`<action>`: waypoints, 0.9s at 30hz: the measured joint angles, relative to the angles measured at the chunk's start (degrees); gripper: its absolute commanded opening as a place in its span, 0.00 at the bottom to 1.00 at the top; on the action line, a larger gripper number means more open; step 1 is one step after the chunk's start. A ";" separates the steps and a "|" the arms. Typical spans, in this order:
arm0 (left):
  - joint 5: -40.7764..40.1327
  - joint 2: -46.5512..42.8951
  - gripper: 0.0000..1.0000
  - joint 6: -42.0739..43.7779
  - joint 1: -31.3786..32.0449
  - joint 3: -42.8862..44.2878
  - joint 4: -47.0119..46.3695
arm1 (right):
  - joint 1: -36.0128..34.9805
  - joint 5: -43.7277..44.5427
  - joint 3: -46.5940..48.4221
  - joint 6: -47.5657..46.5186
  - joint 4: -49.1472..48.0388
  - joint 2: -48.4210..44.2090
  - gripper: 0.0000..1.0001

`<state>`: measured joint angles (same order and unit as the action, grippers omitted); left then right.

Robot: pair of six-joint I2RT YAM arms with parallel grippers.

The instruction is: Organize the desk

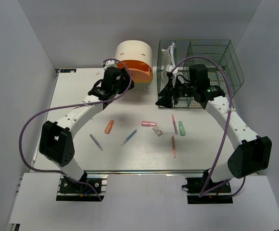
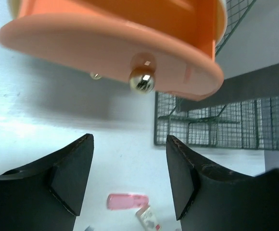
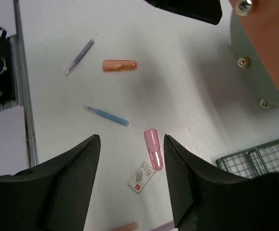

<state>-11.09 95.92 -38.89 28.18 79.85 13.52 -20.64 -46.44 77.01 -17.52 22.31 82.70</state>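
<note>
Desk [image 1: 139, 158]: the white top fills the work area, with the arm bases at its near edge. The drawer box [image 1: 134, 58] sits far centre and the mesh organizer [image 1: 202, 60] far right.

Loose on mid-desk:
- left: salmon marker [image 1: 109, 126], grey pen [image 1: 95, 142], blue pen [image 1: 129, 137]
- centre: pink marker [image 1: 149, 123], small white tag [image 1: 158, 131]
- right: green marker [image 1: 182, 128], red pen [image 1: 173, 146]

Left gripper [image 2: 130, 144]: jaws wide, nothing between them, just near of the drawer knob [image 2: 142, 79].

Right gripper [image 3: 131, 144]: jaws wide, empty, raised above the pink marker, by the organizer's near-left corner.

Judgement: early in the sorting, with no item in hand. The next move calls for a descent onto one item with the jaws across its barrel, then a firm close. The right arm looks best placed for the pink marker.
</note>
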 measured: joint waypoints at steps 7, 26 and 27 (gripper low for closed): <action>-0.55 -11.28 0.36 0.92 -0.37 -10.54 0.00 | -0.83 -6.78 0.48 -21.90 14.95 0.83 0.52; -4.00 -42.23 0.73 0.37 -0.70 -27.52 15.47 | -14.40 27.28 -14.80 2.34 11.26 3.41 0.50; -4.22 -42.93 0.73 -0.20 -0.70 -28.00 16.13 | -14.58 28.81 -14.80 4.42 10.08 3.76 0.52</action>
<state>-15.31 52.99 -39.09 27.49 51.86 29.65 -35.22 -17.63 62.22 -13.10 32.38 86.46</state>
